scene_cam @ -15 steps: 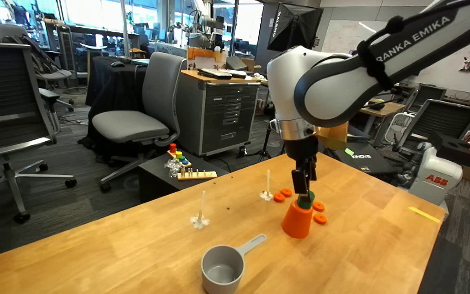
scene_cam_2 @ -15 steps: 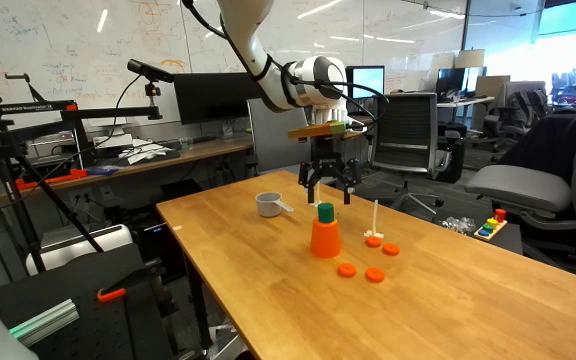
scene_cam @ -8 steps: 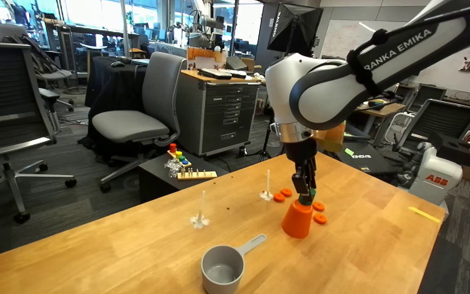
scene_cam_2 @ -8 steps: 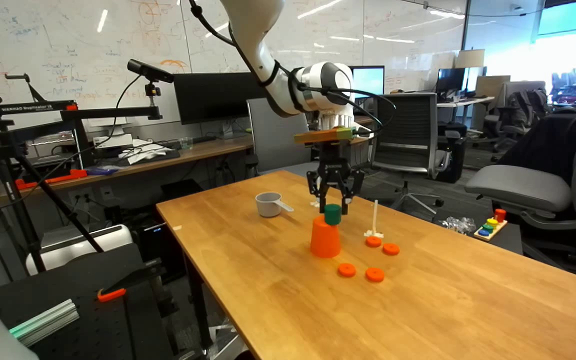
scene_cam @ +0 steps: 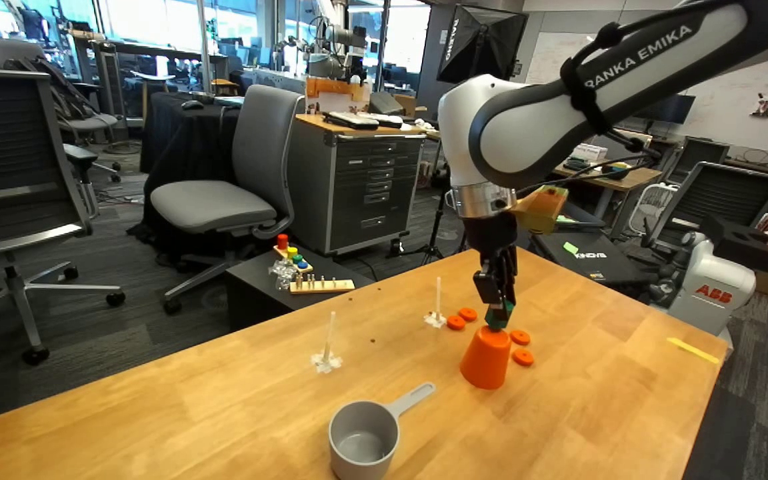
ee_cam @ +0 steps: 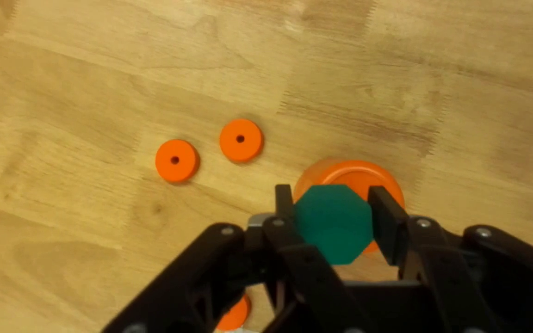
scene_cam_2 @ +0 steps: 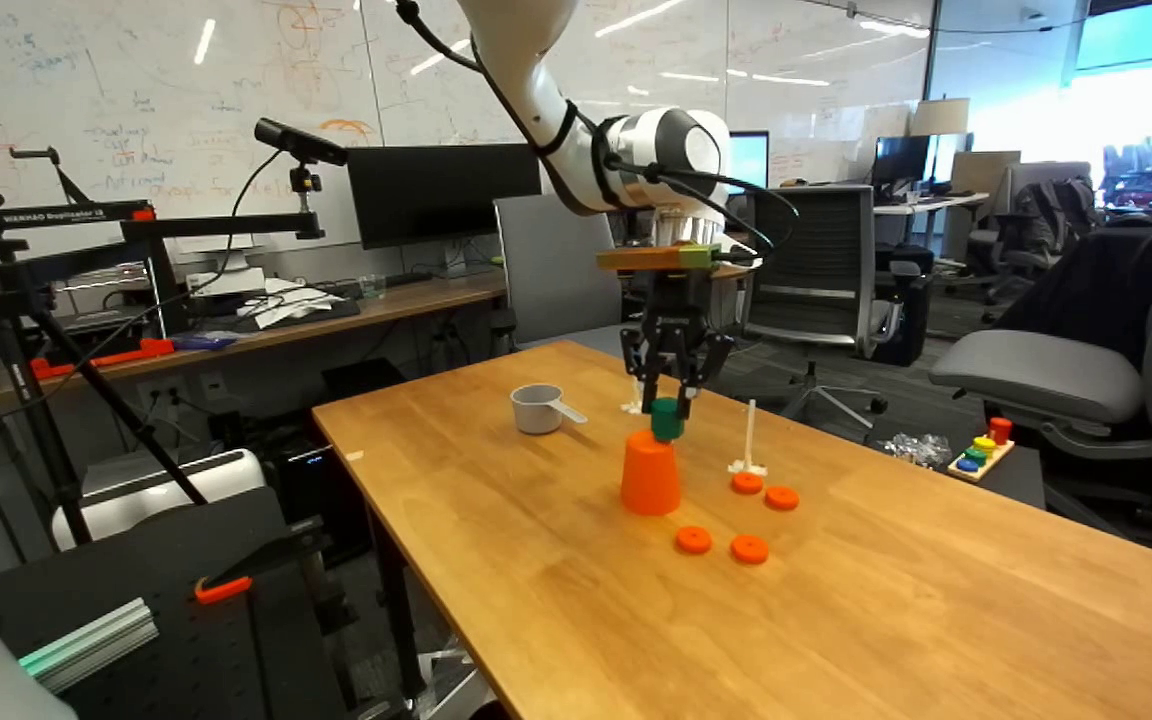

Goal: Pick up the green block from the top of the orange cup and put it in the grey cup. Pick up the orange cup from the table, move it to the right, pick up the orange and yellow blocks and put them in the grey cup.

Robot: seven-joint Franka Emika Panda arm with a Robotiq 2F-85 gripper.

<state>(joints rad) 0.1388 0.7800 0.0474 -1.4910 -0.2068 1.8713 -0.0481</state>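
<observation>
The green block point(ee_cam: 333, 224), eight-sided from above in the wrist view, sits between the two black fingers point(ee_cam: 389, 222). My gripper point(ee_cam: 329, 203) is shut on it. Below stands the orange cup point(scene_cam_2: 650, 478), upside down on the table; the block is at its top, shifted to one side, and whether they still touch I cannot tell. The grey cup point(scene_cam_2: 536, 412) with its long straight handle stands upright apart from it, its inside bare in an exterior view. The orange and yellow blocks are hidden or out of view.
Flat orange discs point(scene_cam_2: 749, 549) lie close around the orange cup, several in all. Two thin pegs, one a nearer peg point(scene_cam: 330, 337) and one a farther peg point(scene_cam: 438, 297), rise from taped spots on the table. A yellow strip point(scene_cam: 693, 351) lies near the table's edge.
The jaws have come together on the green block. It has shifted sideways on the orange cup and risen slightly with the gripper. The cup and discs stay put.
</observation>
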